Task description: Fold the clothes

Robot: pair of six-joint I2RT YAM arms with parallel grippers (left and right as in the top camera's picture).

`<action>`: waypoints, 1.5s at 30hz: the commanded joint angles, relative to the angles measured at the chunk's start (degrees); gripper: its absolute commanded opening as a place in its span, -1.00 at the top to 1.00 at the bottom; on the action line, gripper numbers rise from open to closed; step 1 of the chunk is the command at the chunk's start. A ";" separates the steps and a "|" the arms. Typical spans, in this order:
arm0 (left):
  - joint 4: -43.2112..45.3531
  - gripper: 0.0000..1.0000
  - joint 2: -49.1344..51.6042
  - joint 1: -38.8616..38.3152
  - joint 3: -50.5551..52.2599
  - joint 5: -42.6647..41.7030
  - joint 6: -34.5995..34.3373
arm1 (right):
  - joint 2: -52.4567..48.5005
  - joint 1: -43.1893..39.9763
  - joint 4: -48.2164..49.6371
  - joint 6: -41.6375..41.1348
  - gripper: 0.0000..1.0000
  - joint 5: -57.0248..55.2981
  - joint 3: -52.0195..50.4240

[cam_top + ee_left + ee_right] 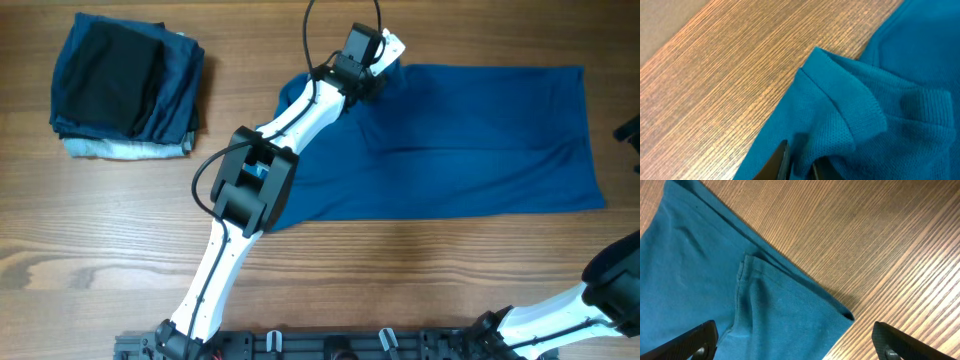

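The left pincer is almost closed, its tips pinching a raised fold of the shirt at the far left edge. The right pincer gapes wide with nothing in it, hovering above a corner at the shirt's right end. The shirt lies flat as a long band across the table, well apart from a pile of folded garments at far left.

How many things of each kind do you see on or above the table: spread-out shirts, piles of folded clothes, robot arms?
Spread-out blue shirt: 1
pile of folded clothes: 1
Robot arms, the left arm and the right arm: 2
Total: 4
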State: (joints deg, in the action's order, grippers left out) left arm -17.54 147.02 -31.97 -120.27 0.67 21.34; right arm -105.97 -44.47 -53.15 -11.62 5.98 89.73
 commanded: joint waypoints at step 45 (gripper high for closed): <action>-2.69 -0.29 0.81 0.22 -0.39 8.04 19.21 | -0.55 4.57 15.80 -2.60 -0.99 12.98 -8.46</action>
State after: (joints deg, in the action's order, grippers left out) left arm -21.37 145.36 -31.44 -120.29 10.41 40.69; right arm -106.00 -41.08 -38.04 -16.53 18.00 81.76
